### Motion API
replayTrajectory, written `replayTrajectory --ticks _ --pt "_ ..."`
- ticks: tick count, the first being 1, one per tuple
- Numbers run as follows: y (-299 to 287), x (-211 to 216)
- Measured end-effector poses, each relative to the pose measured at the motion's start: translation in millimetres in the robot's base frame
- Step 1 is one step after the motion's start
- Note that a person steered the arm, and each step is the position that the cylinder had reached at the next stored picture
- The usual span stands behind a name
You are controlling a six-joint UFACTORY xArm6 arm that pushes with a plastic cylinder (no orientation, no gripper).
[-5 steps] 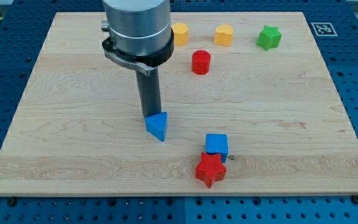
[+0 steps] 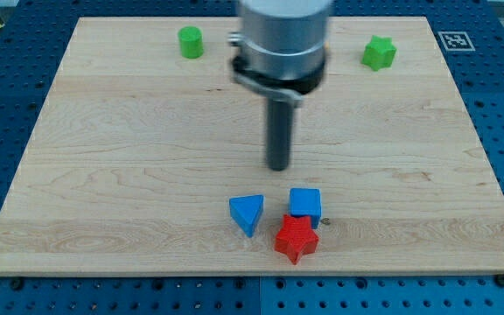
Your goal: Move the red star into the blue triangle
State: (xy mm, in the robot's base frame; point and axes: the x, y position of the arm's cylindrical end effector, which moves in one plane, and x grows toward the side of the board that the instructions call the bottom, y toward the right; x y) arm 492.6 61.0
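Blue triangle [image 2: 247, 213] shifted right, now near red star [image 2: 296, 238]; my tip [image 2: 278, 167] above blue cube [image 2: 304, 202], touching nothing; no pincer, bare rod.

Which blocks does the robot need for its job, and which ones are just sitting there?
Needed:
red star
blue triangle
my tip, above both blocks in the view, touching neither

Just sitting:
blue cube, touching the red star
green cylinder
green star
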Motion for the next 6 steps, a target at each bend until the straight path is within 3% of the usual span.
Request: replayTrajectory --ticks 1,2,3,4,5,6 --pt "104 35" --pt "138 108" --pt "122 126" --pt "36 126" --pt "-5 126" --pt "-5 126"
